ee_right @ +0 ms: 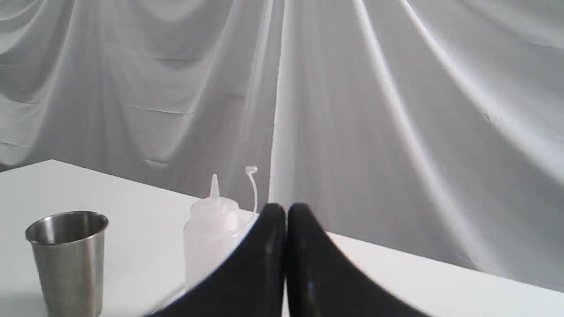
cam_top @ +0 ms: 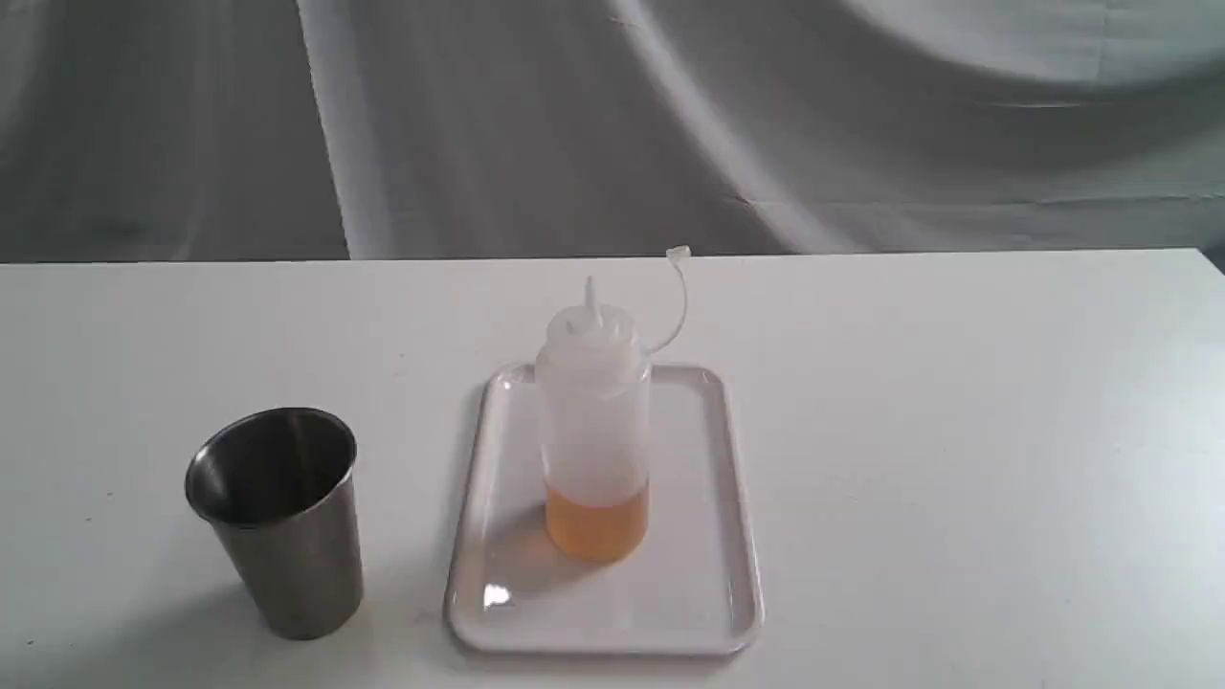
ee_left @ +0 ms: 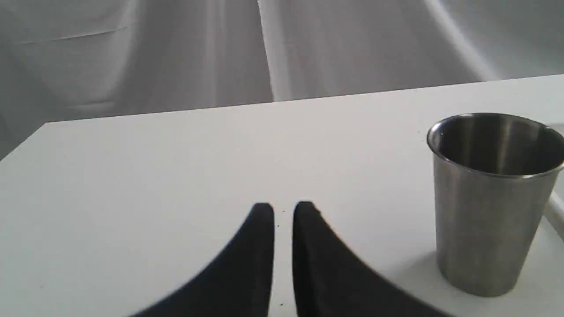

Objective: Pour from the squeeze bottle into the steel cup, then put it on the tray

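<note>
The squeeze bottle (cam_top: 594,426) stands upright on the white tray (cam_top: 703,593) in the middle of the table, with amber liquid at its bottom and its cap strap curling up to the right. Left of the tray stands the steel cup (cam_top: 278,517), upright. Neither gripper shows in the exterior view. In the left wrist view my left gripper (ee_left: 283,209) is shut and empty, with the steel cup (ee_left: 491,200) beside it. My right gripper (ee_right: 285,210) is shut and empty; beyond it stand the squeeze bottle (ee_right: 211,237) and the steel cup (ee_right: 69,259).
The white table (cam_top: 957,459) carries only these things and ends at a far edge before a grey draped cloth backdrop (cam_top: 612,124). A sliver of the tray rim (ee_left: 556,211) shows behind the cup in the left wrist view.
</note>
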### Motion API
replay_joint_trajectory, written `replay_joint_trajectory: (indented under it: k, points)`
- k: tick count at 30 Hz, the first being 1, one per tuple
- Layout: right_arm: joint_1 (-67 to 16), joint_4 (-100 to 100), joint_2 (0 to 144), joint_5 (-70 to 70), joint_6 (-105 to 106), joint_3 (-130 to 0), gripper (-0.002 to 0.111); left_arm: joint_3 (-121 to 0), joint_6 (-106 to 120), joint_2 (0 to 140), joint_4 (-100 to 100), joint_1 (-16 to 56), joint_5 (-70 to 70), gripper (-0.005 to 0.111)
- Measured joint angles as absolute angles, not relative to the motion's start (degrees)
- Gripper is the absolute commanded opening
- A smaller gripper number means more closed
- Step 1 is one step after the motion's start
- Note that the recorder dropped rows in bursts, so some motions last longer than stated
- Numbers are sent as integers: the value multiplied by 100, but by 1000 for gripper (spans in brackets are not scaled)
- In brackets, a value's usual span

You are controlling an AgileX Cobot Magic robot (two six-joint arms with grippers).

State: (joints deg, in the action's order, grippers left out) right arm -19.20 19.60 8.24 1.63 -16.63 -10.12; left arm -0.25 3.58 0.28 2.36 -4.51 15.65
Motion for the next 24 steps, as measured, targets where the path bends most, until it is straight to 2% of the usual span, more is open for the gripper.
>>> replay_joint_trajectory:
  k: [12, 20, 24]
  points:
    - [-1920, 1149, 524, 158, -1663, -39, 0, -26, 358, 28, 236, -451, 1565, 8]
    - [-1920, 801, 256, 0, -1686, -14, 0, -26, 358, 28, 236, -451, 1565, 8]
    - [-1759, 777, 38, 423, -1686, -14, 0, -26, 358, 28, 236, -451, 1565, 8]
